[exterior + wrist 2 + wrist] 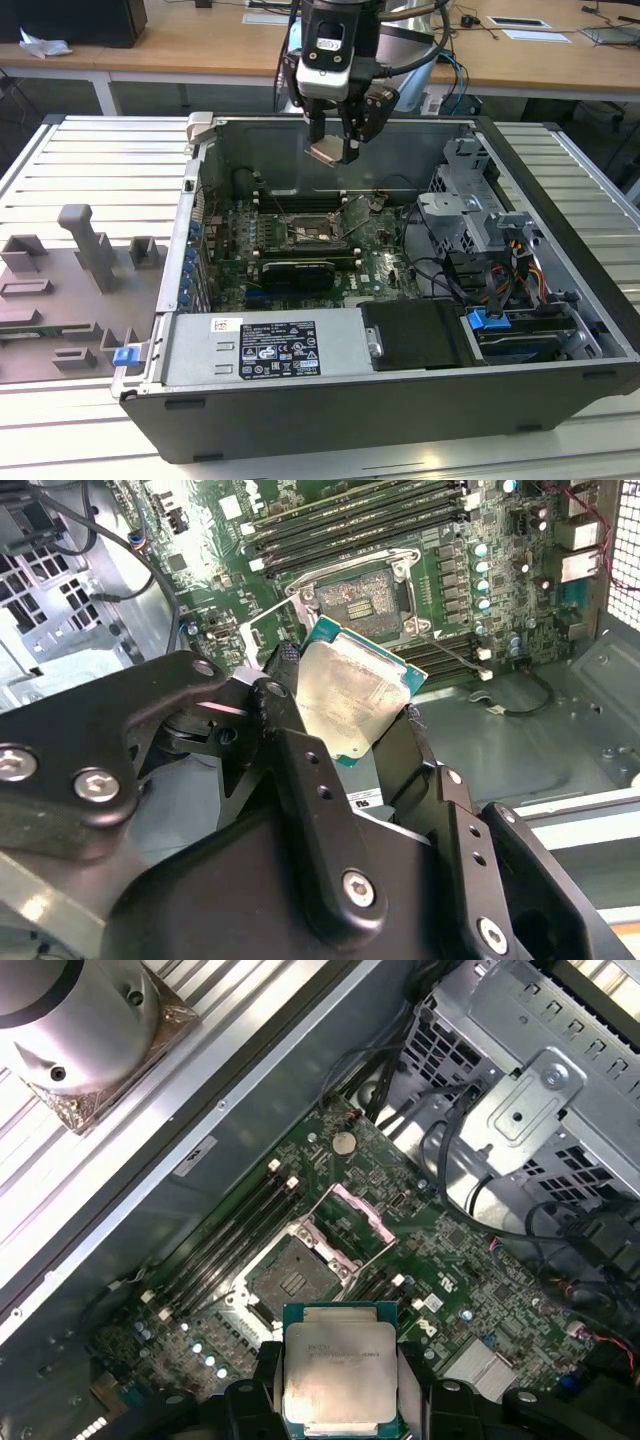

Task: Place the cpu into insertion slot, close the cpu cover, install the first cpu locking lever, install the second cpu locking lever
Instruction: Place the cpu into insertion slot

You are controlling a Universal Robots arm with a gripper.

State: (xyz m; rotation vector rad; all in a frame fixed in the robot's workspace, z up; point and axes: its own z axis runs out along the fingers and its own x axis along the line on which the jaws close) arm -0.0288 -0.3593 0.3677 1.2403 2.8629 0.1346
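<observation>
The cpu (326,153) hangs in the claw (335,147) above the insertion slot (318,232).

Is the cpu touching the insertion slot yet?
Apart. In the exterior view the gripper holds the cpu well above the board, with bare case wall showing between it and the insertion slot.

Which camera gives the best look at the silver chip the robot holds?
The first wrist view: the cpu faces the camera nearly flat-on, metal top plain. The second wrist view shows it tilted between the fingers; the exterior view shows it small, above the case.
</observation>
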